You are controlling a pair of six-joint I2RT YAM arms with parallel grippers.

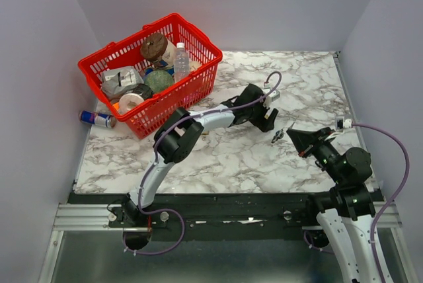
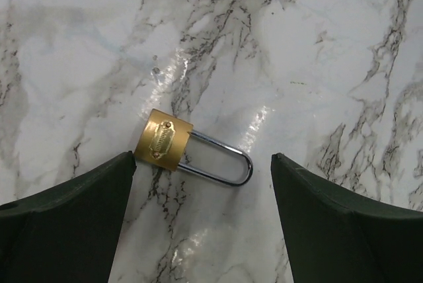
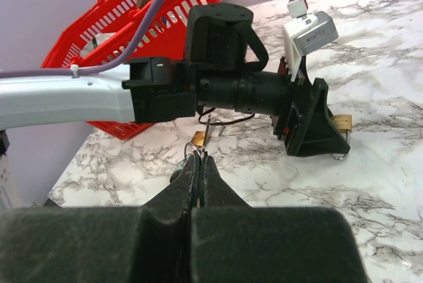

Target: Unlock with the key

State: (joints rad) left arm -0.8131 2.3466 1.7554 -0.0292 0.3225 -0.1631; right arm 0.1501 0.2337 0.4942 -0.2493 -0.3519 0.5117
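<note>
The brass padlock (image 2: 163,141) has a polished metal shackle, the key (image 3: 208,131) is metal, the marble-patterned table (image 2: 330,65) glossy.

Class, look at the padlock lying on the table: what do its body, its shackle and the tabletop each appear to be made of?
Padlock body: probably brass, golden with a dull sheen. Shackle: steel or similar, silver with bright highlights. Tabletop: marble-look, white with grey veins, glossy; possibly laminate.
</note>
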